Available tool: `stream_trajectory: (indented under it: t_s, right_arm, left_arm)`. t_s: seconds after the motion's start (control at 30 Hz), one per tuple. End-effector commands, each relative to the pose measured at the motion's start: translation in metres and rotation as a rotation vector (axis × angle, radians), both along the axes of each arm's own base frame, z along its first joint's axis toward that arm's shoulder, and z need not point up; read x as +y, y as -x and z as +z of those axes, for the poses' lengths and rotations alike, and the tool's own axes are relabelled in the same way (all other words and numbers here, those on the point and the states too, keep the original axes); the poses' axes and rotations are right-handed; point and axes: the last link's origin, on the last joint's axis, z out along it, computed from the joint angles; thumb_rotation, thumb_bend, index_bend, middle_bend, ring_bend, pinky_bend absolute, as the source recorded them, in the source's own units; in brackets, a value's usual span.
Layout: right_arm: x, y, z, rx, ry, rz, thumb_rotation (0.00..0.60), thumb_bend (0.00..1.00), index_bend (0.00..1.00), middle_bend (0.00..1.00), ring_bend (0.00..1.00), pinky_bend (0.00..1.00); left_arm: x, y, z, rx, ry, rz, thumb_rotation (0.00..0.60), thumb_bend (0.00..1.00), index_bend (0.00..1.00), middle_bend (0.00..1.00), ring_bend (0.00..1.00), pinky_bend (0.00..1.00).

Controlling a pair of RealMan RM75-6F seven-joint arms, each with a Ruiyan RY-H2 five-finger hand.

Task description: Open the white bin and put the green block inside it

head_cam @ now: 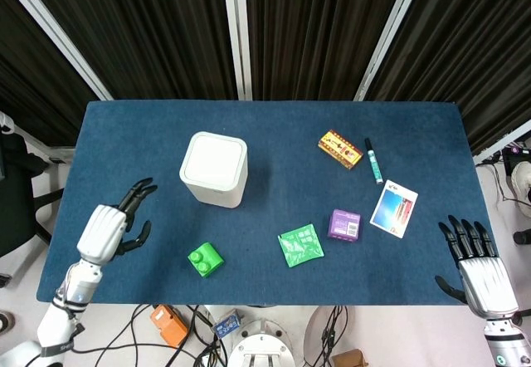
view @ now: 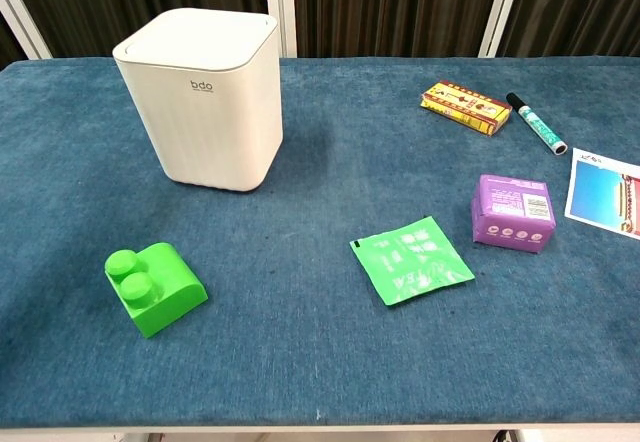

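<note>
The white bin (head_cam: 214, 168) (view: 203, 97) stands left of the table's middle with its lid down. The green block (head_cam: 205, 260) (view: 153, 287) lies on the blue cloth in front of the bin, near the front edge. My left hand (head_cam: 112, 229) hovers over the cloth left of the block, fingers spread and holding nothing. My right hand (head_cam: 479, 266) sits off the table's front right corner, fingers spread, empty. Only a dark fingertip of my left hand shows in the chest view, at the top left edge.
A green packet (head_cam: 300, 244) and a purple pack (head_cam: 343, 225) lie right of the block. Farther right are a white card (head_cam: 393, 208), a teal marker (head_cam: 374, 160) and a yellow-red box (head_cam: 339, 149). Dark curtains hang behind the table.
</note>
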Motion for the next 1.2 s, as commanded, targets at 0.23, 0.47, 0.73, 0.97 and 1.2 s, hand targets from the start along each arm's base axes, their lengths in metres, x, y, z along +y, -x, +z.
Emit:
stream_trajectory:
  t_s: [0.23, 0.47, 0.73, 0.97, 1.2]
  right_arm:
    - [-0.006, 0.002, 0.002, -0.004, -0.001, -0.016, 0.6, 0.31, 0.0, 0.0, 0.0, 0.0]
    - [-0.005, 0.002, 0.002, -0.003, -0.002, -0.014, 0.6, 0.31, 0.0, 0.0, 0.0, 0.0]
    - [-0.004, 0.002, 0.003, -0.007, 0.004, -0.012, 0.6, 0.31, 0.0, 0.0, 0.0, 0.0]
    - [-0.003, 0.002, 0.005, -0.011, 0.009, -0.009, 0.6, 0.31, 0.0, 0.0, 0.0, 0.0]
    - [-0.003, 0.002, 0.005, -0.012, 0.005, -0.008, 0.6, 0.31, 0.0, 0.0, 0.0, 0.0]
  left_arm:
    - [0.059, -0.069, -0.022, 0.175, 0.036, 0.049, 0.6, 0.4, 0.14, 0.16, 0.79, 0.81]
    - [0.056, -0.08, -0.04, 0.252, 0.054, 0.044, 0.6, 0.39, 0.16, 0.2, 0.81, 0.82]
    - [0.05, -0.083, -0.058, 0.317, 0.054, 0.018, 0.6, 0.39, 0.18, 0.21, 0.81, 0.82]
    - [0.051, -0.082, -0.067, 0.341, 0.073, 0.023, 0.6, 0.39, 0.21, 0.27, 0.81, 0.82]
    - [0.048, -0.1, -0.046, 0.287, -0.08, -0.098, 0.6, 0.37, 0.21, 0.17, 0.8, 0.82]
